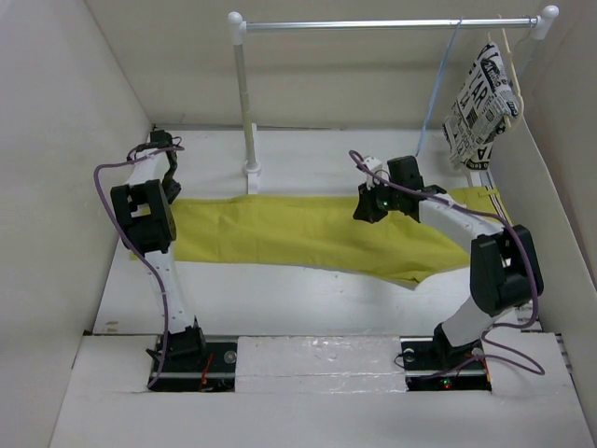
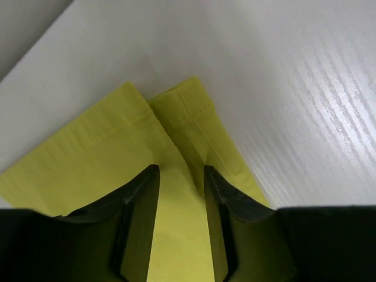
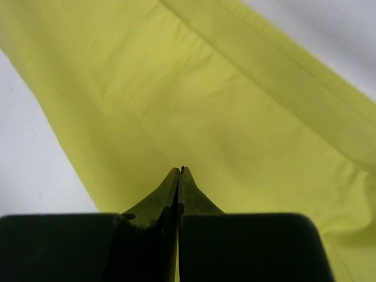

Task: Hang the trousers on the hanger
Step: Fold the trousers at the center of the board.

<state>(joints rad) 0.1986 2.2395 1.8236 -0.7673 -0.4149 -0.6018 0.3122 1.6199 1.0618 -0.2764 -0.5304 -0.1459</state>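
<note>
The yellow trousers (image 1: 289, 233) lie flat across the table, leg ends to the left and striped waist trim (image 1: 492, 196) to the right. My left gripper (image 1: 149, 233) hangs over the leg ends. In the left wrist view its jaws (image 2: 181, 170) stand open, with the two leg hems (image 2: 176, 103) just ahead and flat fabric showing between the fingers. My right gripper (image 1: 370, 207) is above the upper legs. In the right wrist view it (image 3: 181, 169) is shut, and the cloth (image 3: 205, 88) lies smooth beneath it. The thin light-blue hanger (image 1: 437, 93) hangs from the rail.
A metal rail (image 1: 392, 23) spans the back on a white post (image 1: 244, 103). At its right end a wooden hanger carries a black-and-white newspaper-print cloth (image 1: 480, 103). White walls close in on both sides of the table (image 1: 280, 299).
</note>
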